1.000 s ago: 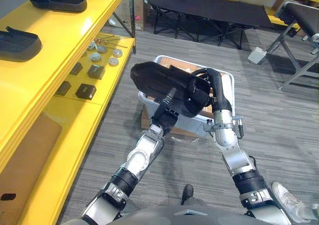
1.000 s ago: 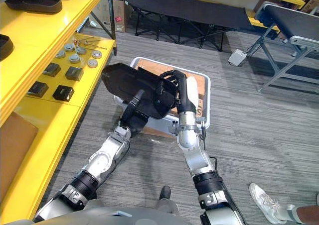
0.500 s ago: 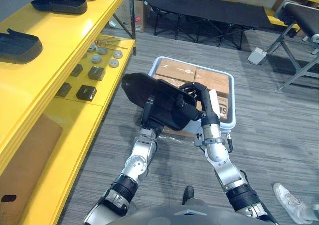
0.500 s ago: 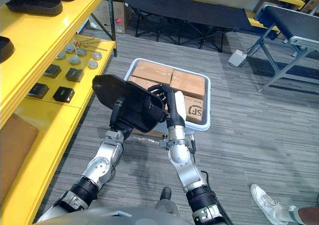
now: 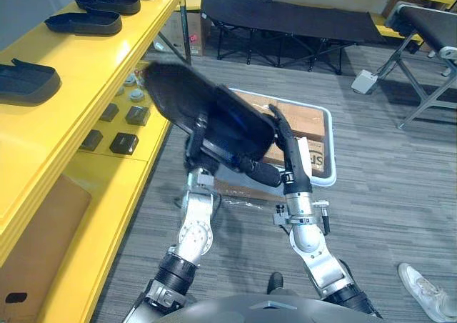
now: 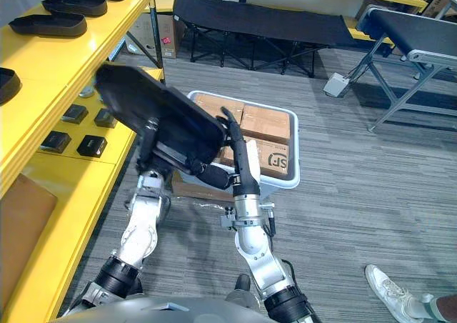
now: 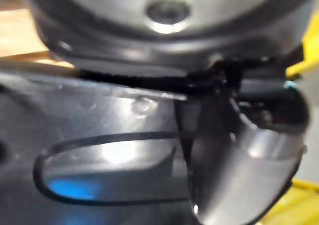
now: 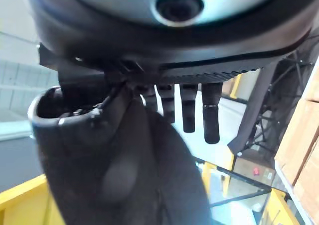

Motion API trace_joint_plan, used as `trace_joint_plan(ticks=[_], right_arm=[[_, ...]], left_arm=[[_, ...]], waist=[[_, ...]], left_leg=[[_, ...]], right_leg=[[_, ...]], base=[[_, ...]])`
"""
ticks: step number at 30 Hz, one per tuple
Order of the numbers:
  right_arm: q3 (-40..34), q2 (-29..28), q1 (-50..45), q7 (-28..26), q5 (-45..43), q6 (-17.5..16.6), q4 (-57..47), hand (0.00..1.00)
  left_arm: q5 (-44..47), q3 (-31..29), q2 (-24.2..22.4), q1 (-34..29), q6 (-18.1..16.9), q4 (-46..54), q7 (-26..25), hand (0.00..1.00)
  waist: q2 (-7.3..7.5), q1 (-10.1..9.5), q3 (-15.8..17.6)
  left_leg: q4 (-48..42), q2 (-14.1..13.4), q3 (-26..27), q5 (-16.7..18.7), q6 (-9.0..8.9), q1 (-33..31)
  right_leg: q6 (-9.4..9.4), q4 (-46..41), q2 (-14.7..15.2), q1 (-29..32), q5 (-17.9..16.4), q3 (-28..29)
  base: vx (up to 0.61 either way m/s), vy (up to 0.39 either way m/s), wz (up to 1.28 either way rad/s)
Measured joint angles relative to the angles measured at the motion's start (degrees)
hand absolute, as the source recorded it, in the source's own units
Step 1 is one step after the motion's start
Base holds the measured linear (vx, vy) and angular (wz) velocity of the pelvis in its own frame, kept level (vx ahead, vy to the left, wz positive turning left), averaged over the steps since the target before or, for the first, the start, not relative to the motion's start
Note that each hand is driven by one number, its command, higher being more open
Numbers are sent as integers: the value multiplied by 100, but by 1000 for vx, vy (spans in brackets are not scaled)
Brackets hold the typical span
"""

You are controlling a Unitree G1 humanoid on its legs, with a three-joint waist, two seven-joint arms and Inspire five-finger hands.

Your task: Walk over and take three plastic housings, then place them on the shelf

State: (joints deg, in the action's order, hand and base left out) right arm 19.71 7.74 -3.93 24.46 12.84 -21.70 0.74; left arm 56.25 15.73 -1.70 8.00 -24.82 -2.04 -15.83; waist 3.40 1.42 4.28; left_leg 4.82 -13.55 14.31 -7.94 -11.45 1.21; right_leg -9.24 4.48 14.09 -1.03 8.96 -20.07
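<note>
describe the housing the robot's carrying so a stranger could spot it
Find the long yellow shelf on the robot's left, then the white bin of cardboard boxes on the floor beside it. Over that bin, the black housing is held tilted in the air between the left hand and right hand; the other housings lie flat on the shelf.

Blurred far end of housing [image 5: 214, 116]

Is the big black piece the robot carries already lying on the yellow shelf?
No, the black housing is up in the air between the left hand and right hand, beside the yellow shelf.
</note>
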Motion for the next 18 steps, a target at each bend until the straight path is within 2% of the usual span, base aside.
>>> trace_joint_plan(ticks=[3, 4, 5, 7, 10, 12, 14, 18], right_arm=[[-146, -198, -72, 47, -214, 124, -283, 100], [-324, -224, -192, 54, -446, 133, -427, 100], [-435, -237, -259, 54, -548, 134, -478, 100], [-930, -317, -499, -150, -1533, 184, -592, 100], [-1386, -365, -845, -700, -3149, 277, -576, 100], [-1489, -393, -1106, -982, -3582, 312, -540, 100], [-1521, -419, -1306, -1260, -3640, 385, -438, 100], [-1564, -419, -1690, -1956, -3630, 395, -177, 100]], left_arm=[[-1717, -651, -3, -40, -15, 411, -884, 0], [-2658, -989, -28, -85, -27, 586, -1415, 0], [-3088, -1161, -20, -120, -28, 662, -1658, 0], [-4990, -1944, 18, -186, -12, 779, -2712, 0], [-6484, -2519, 256, -355, 30, 1089, -3473, 0], [-6914, -2525, 422, -486, 30, 1212, -3540, 0], [-7156, -2420, 507, -622, 55, 1212, -3497, 0], [-7166, -1880, 490, -1115, 124, 1190, -3095, 0]], waist=[[-102, 23, -67], [-140, 28, -98], [-158, 28, -114], [-211, 29, -151], [-218, 27, -155], [-234, 21, -164], [-285, 62, -200], [-417, 150, -273]], left_leg=[[0, 0, 10, 75, -21, 36], [1, 0, 11, 85, -30, 37], [1, 0, 11, 89, -31, 38], [0, 0, 13, 99, -43, 42], [-1, 0, 18, 97, -27, 41], [-1, 0, 21, 99, -14, 38], [-1, 0, 36, 120, -25, 34], [-1, 0, 83, 156, -25, -6]], right_leg=[[13, 0, 0, 5, -10, 5], [22, 1, 0, 6, -22, 4], [29, 1, 0, 6, -32, 3], [23, 1, 0, 6, -39, 2], [22, 2, 0, 9, -45, 3], [20, 3, 0, 14, -55, 1], [31, 4, 2, 29, -69, 3], [35, 32, 3, 77, -106, 4]], base=[[0, 0, -1], [0, 0, 0], [0, 0, 0], [0, 0, 0], [0, 0, 0], [0, 0, 0], [5, 3, -2], [0, 0, 0]])
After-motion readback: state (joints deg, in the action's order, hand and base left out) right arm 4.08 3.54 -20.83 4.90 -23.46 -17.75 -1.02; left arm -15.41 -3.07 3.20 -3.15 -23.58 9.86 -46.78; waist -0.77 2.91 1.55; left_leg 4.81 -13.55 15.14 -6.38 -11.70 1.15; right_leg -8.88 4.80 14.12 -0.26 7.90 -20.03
